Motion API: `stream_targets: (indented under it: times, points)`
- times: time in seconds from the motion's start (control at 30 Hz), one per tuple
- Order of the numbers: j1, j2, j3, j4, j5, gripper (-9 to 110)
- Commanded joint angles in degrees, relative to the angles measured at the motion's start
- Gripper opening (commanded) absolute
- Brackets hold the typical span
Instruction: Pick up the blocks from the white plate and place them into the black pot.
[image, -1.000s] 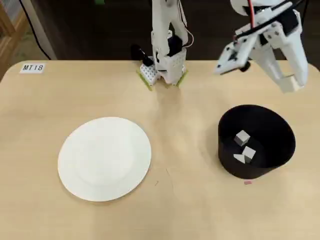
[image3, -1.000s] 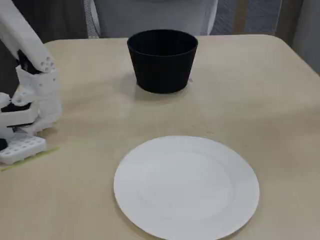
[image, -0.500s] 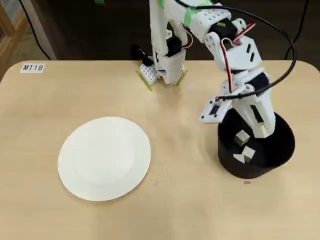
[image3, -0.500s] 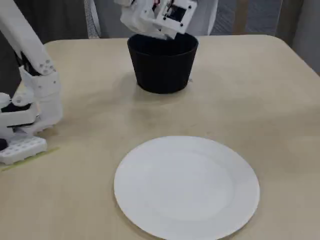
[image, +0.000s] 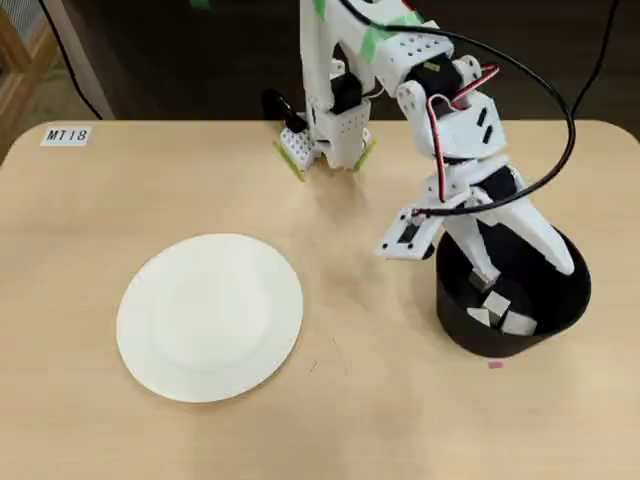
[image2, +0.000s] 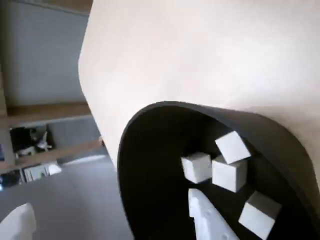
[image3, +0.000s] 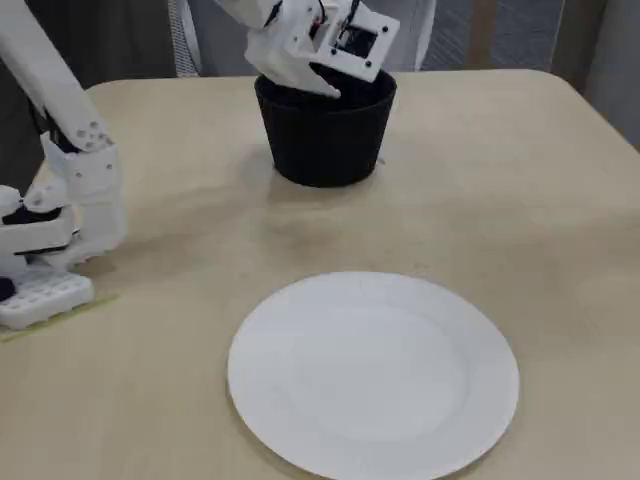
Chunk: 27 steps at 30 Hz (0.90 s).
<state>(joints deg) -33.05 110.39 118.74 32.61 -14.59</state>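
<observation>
Four blocks (image2: 229, 174) lie in the black pot (image: 560, 312) beside the tool (image2: 207, 220), grip unclear.

White plate (image3: 373, 375) lies bare in front; claw (image3: 322, 72) dips into black pot (image3: 325, 130) behind.

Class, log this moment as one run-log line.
plate: bare | pot: four blocks inside | end effector: over pot, grip state unclear
</observation>
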Motion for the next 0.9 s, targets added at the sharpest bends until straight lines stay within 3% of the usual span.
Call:
stream_targets:
  times: [0.0,0.07,0.1,0.43,0.87]
  points:
    - [1.6,5.0,-0.1,1.0,-0.3,31]
    - [3.8,9.8,-0.1,4.0,0.1,3]
    - [5.8,12.8,-0.1,6.4,0.3,-2]
    - [37.4,45.8,-0.4,35.3,5.7,-2]
    - [32.2,72.0,33.6,34.3,6.2,-2]
